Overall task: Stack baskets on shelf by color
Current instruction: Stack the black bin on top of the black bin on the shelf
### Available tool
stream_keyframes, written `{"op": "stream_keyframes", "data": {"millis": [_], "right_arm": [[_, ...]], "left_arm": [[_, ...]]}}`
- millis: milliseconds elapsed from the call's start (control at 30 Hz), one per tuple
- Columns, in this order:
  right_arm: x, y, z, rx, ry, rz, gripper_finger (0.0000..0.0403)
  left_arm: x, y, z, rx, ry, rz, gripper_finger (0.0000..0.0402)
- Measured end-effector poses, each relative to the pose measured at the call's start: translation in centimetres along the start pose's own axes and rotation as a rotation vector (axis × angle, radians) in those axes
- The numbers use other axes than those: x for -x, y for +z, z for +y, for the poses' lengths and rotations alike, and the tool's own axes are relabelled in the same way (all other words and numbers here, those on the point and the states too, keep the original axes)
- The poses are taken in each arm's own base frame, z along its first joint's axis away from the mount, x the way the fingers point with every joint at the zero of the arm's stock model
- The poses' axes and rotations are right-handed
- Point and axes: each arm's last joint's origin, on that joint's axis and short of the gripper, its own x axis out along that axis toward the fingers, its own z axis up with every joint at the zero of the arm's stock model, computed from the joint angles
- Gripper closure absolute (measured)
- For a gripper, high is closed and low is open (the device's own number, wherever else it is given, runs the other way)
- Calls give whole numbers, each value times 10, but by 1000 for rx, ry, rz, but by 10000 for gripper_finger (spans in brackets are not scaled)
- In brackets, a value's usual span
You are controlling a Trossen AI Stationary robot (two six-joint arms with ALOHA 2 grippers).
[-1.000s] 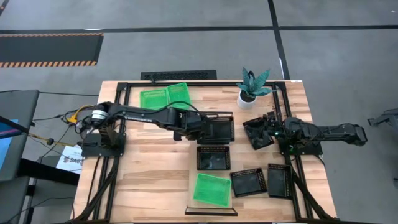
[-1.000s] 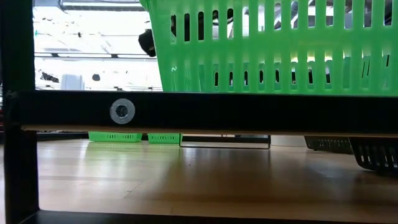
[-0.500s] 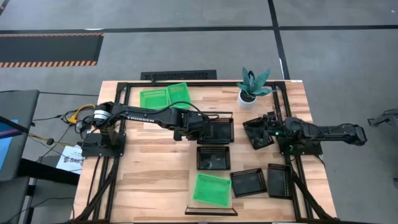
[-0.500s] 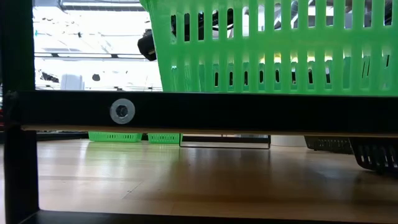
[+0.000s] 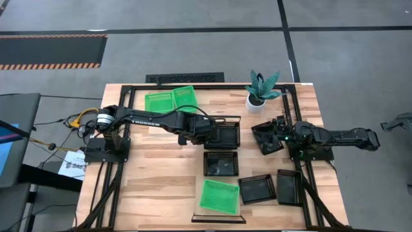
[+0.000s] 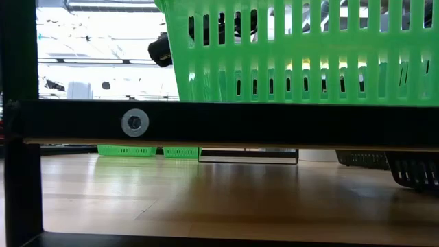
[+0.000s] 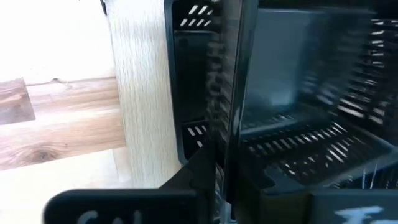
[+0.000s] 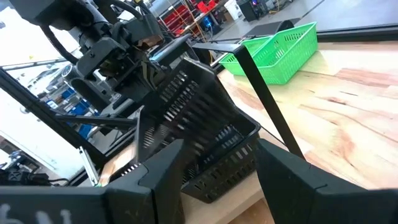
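In the high view the shelf [image 5: 219, 177] runs from the table's middle to its near edge. On it sit a green basket [image 5: 219, 195], a black basket [image 5: 221, 163] and, at the far end, another black basket [image 5: 228, 134]. My left gripper [image 5: 207, 132] is shut on that far one's left wall. My right gripper [image 5: 277, 138] is open at a tilted black basket [image 5: 265, 137] on the table right of the shelf. Its fingers [image 8: 165, 171] stand apart above that basket [image 8: 205, 143]; whether they touch it, I cannot tell. My left gripper pinches the black basket's side wall [image 7: 227, 134] at its rim, one finger inside the basket and one outside. It comes steeply down from the table's left, across that wall. The basket sits over the shelf's pale board [image 7: 143, 93]; whether it rests on it is hidden.
Two green baskets [image 5: 159, 101] [image 5: 185, 98] stand at the table's far edge. Two black baskets [image 5: 257, 188] [image 5: 290, 187] lie near the right near corner. A white potted plant [image 5: 261, 91] stands far right. Black rails [image 5: 129, 96] frame the table. In the low view the green basket [image 6: 295, 51] fills the top.
My left gripper has drawn a little toward the table's left, still shut on the black basket's wall, and the basket has shifted slightly with it. My right arm has kept still.
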Motion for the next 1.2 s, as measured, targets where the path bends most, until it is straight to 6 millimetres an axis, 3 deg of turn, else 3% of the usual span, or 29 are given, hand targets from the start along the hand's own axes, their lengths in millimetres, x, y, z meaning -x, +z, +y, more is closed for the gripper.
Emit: {"op": "stream_keyframes", "data": {"millis": [400,633,833,1033,1200], "right_arm": [[0,0,0,0,0,0,184],[0,0,0,0,0,1,184],[0,0,0,1,-1,1,184],[0,0,0,1,-1,2,184],[0,0,0,1,-1,2,184]], "left_arm": [[0,6,-4,6,-48,1,303],[0,12,-5,-40,-66,30,303],[14,14,-6,-140,-116,74,303],[33,16,-4,-202,-151,47,303],[36,16,-8,-315,-190,-41,305]]}}
